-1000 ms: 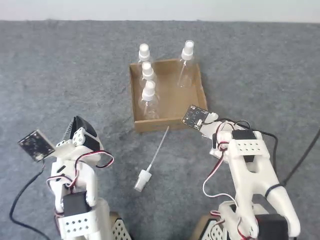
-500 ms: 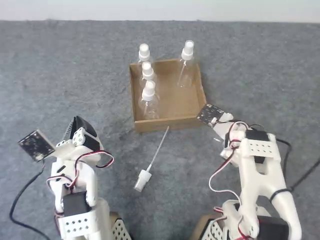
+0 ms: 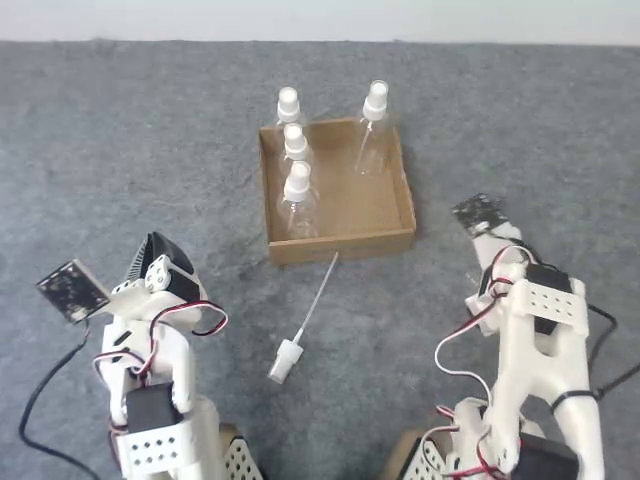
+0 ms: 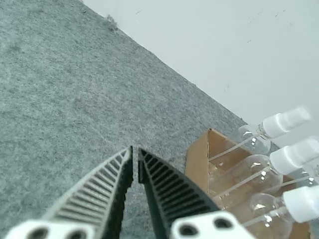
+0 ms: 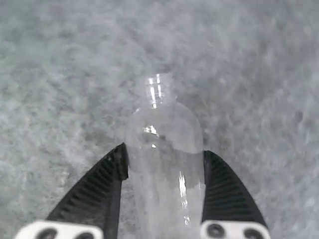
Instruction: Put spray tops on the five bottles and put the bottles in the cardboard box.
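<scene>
Jaws of the right gripper clamp the uncapped bottle right of the cardboard box, the left gripper is closed and empty; capping likely comes next, requiring the loose spray top.

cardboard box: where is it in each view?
High view: cardboard box centre, upper half.
Left wrist view: box corner beyond left gripper tips.
Right wrist view: not in it; uncapped bottle in right gripper.
Shared: white-capped bottles at the box.
</scene>
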You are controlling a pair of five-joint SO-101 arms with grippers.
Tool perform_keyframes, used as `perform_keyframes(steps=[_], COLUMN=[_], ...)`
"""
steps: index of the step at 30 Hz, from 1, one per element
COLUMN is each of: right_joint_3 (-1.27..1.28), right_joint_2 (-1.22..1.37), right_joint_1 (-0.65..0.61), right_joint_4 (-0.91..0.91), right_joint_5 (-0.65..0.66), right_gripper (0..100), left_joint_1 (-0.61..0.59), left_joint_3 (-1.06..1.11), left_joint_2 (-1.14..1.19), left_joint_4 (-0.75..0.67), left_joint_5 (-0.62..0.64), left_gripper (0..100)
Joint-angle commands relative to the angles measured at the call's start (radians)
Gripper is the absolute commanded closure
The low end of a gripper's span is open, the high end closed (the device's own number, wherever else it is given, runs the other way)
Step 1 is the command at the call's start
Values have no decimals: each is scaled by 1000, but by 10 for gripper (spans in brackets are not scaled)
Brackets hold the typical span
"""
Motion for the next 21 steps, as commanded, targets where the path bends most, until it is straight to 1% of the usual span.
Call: perform_keyframes(steps=[1,5,9,11,15,21], right_joint_3=[-6,-6,-15,-49,-135,-170], right_joint_2=[-15,-15,-15,-15,-5,-2], right_joint_1=[71,85,79,77,77,31], right_joint_4=[19,22,108,166,255,275], right_joint_5=[-120,-137,-138,-137,-137,-135], right_gripper=[897,887,779,746,744,745], left_joint_1=[-6,-6,-6,-6,-6,-6], left_joint_3=[1,1,1,2,2,2], left_joint_2=[-15,-15,-15,-15,-15,-15], left_joint_4=[-34,-34,-34,-34,-34,-34], left_joint_5=[-6,-6,-6,-6,-6,-6], left_gripper=[987,987,987,987,987,987])
